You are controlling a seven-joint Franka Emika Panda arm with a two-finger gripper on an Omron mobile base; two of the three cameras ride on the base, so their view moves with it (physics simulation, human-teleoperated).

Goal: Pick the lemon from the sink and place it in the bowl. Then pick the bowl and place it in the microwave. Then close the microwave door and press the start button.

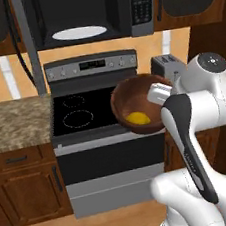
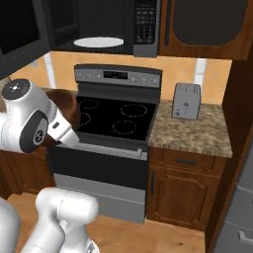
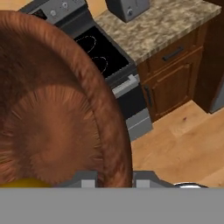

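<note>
My gripper (image 3: 114, 180) is shut on the rim of the reddish-brown wooden bowl (image 1: 136, 102) and holds it tilted in the air in front of the stove. The yellow lemon (image 1: 138, 117) lies inside the bowl, and a sliver of the lemon (image 3: 22, 183) shows low in the hand view. In the right base view part of the bowl (image 2: 66, 106) shows behind my arm. Above the stove the microwave (image 1: 91, 12) stands with its white turntable (image 1: 79, 32) bare and its keypad (image 1: 142, 3) at right. The microwave door (image 2: 20, 34) is swung open to the left.
A black-topped stove (image 1: 77, 114) with a grey control panel stands under the microwave. A grey toaster (image 2: 186, 101) sits on the granite counter (image 2: 197, 133) right of the stove. Another granite counter (image 1: 13, 123) lies to the left. Wooden cabinets stand below and above.
</note>
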